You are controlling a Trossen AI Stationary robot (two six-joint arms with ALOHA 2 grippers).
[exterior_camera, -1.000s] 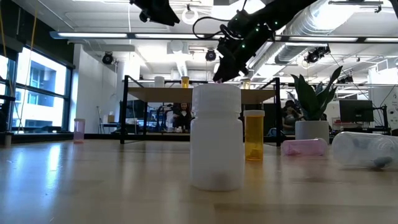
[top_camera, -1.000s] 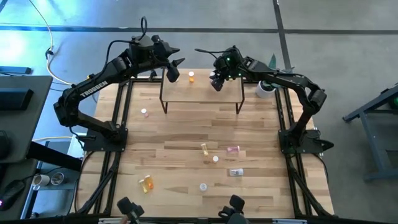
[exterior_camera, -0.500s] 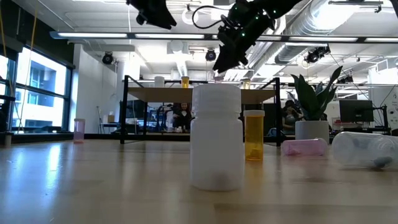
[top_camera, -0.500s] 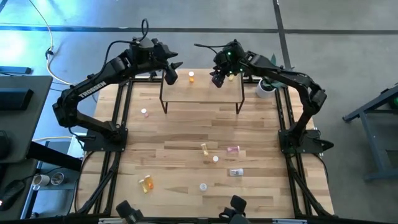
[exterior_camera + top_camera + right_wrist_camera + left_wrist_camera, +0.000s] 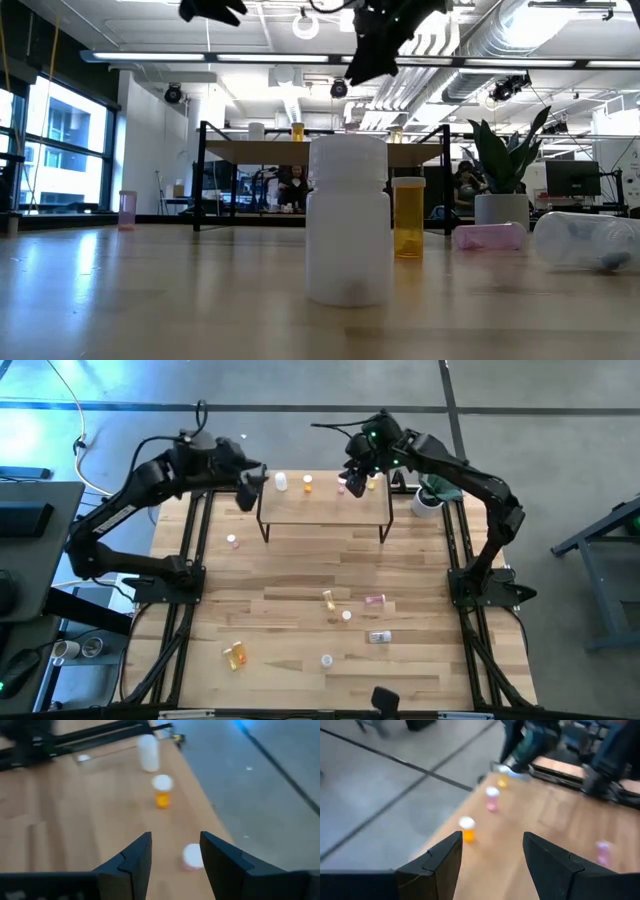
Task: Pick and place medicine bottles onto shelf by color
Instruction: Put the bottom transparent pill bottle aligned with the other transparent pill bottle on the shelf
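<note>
Both my grippers, left and right, hang open and empty above the shelf. Four bottles stand along its far edge; about seven wait on the table.

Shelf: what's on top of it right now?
On the shelf top stand a white bottle, an orange bottle, a pink bottle and a yellow bottle. In the high view the right gripper covers the pink one.

Four bottles lining shelf rear
</note>
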